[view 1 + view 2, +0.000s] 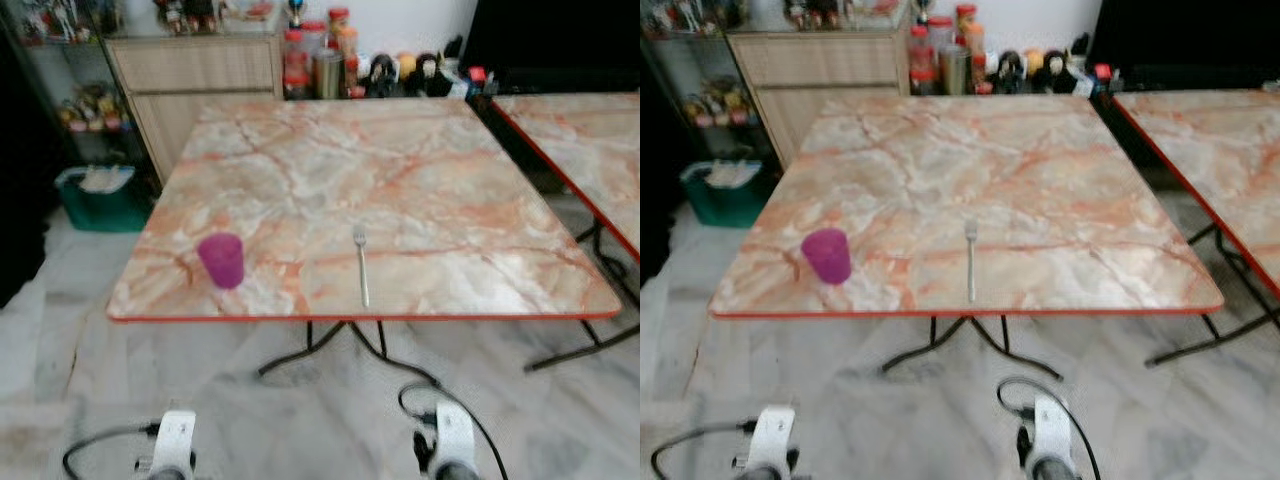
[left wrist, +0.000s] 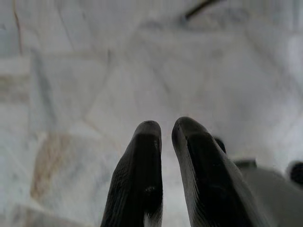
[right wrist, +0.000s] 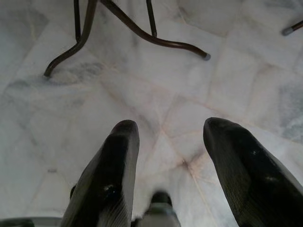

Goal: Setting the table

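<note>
You have one fork (image 1: 361, 266) near the desk's (image 1: 420, 190) front edge, its long axis running front to back, tines pointing away from you. One purple cup (image 1: 222, 260) stands upright to its left, well apart. Your left end effector (image 2: 165, 135) hangs over the floor (image 3: 156, 94) nearly closed, empty; your right end effector (image 3: 170, 137) hangs spread open, empty.

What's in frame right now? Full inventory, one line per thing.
table: 1, pink-orange marble top, red edge, centre
cup: 1, purple, upright near table's front edge, left of fork
fork: 1, silver, flat near front edge
second table: 1, same marble, right
cabinet: 1, beige, behind table
jars and bottles: several, mixed colours, beyond table's far edge
bin: 1, green, floor left
left gripper: shut, over floor
right gripper: open, over floor
</note>
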Motion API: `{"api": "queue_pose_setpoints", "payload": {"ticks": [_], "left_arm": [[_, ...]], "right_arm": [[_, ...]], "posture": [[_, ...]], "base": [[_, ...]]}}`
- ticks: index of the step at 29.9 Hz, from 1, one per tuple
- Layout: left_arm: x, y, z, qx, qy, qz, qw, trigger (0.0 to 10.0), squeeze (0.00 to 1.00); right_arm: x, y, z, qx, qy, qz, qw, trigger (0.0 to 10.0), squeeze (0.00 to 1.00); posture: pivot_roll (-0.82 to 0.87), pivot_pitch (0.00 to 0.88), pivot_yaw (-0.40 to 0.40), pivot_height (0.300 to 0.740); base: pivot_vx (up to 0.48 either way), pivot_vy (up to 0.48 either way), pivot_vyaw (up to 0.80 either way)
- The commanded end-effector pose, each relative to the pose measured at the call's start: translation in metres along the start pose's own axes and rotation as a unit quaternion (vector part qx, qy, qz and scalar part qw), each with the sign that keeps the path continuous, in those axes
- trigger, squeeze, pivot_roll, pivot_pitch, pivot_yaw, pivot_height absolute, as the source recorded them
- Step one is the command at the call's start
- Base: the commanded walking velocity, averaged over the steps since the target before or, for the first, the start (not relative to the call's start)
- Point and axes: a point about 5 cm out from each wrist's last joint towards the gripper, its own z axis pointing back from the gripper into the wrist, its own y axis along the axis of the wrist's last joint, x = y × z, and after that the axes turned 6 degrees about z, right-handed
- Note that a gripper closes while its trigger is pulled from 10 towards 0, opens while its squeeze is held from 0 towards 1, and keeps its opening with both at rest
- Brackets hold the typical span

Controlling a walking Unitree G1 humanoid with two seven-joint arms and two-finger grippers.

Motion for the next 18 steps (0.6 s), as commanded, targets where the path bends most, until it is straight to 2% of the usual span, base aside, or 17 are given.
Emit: {"api": "queue_pose_setpoints", "payload": {"ticks": [1,18], "left_arm": [[0.0058,-0.0067,0.0010,-0.013,-0.012,-0.007,1.000,10.0,0.00],[0.0047,-0.0083,0.0015,-0.014,-0.014,-0.012,1.000,10.0,0.00]], "right_arm": [[0.0098,-0.0026,0.0006,-0.002,-0.012,-0.003,1.000,10.0,0.00],[0.0073,-0.0036,0.0010,-0.001,-0.004,-0.001,1.000,10.0,0.00]], "posture": [[0.03,0.000,0.016,0.736],[0.03,0.000,0.018,0.736]], "base": [[0.000,0.000,0.00],[0.000,0.000,0.00]]}}
